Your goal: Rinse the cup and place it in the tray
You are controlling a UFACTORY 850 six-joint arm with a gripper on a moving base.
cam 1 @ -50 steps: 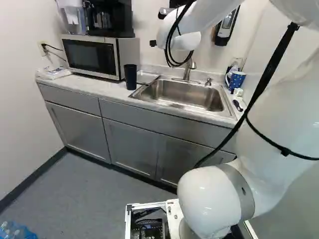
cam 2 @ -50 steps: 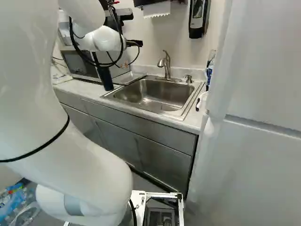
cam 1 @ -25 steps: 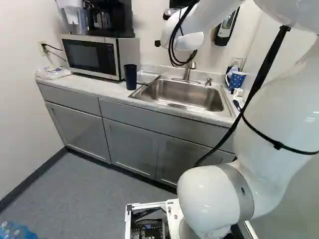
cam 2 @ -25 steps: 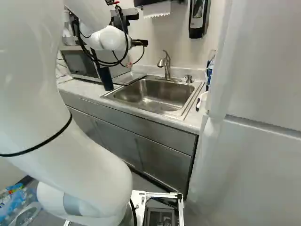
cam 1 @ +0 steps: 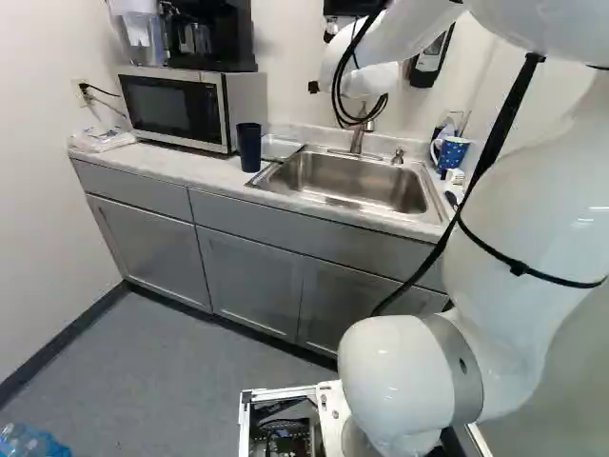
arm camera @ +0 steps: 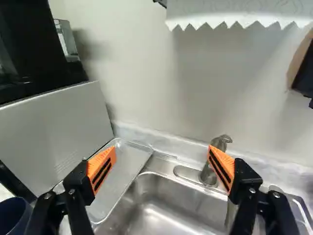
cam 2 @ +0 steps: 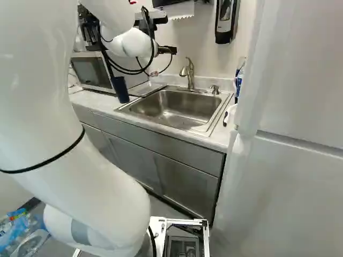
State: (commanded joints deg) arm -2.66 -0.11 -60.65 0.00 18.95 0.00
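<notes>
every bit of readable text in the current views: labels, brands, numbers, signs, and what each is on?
No text can be read.
White packet beside the microwave: markings too small and blurred.
Wall dispenser: any print too small.

From where I stand, the sink [cam 1: 354, 183] is satiny stainless steel with soft gleams, and the faucet [cam 2: 190, 74] has a smooth metallic sheen. The surface [cam 1: 171, 164] looks hard and fairly smooth. The tray [arm camera: 128, 164] is smooth and shiny, metal or clear plastic, I can't tell. The cup [cam 1: 249, 148] looks like dark plastic. Above hangs matt paper towel [arm camera: 239, 11]; the arm [cam 1: 400, 376] is glossy white.
</notes>
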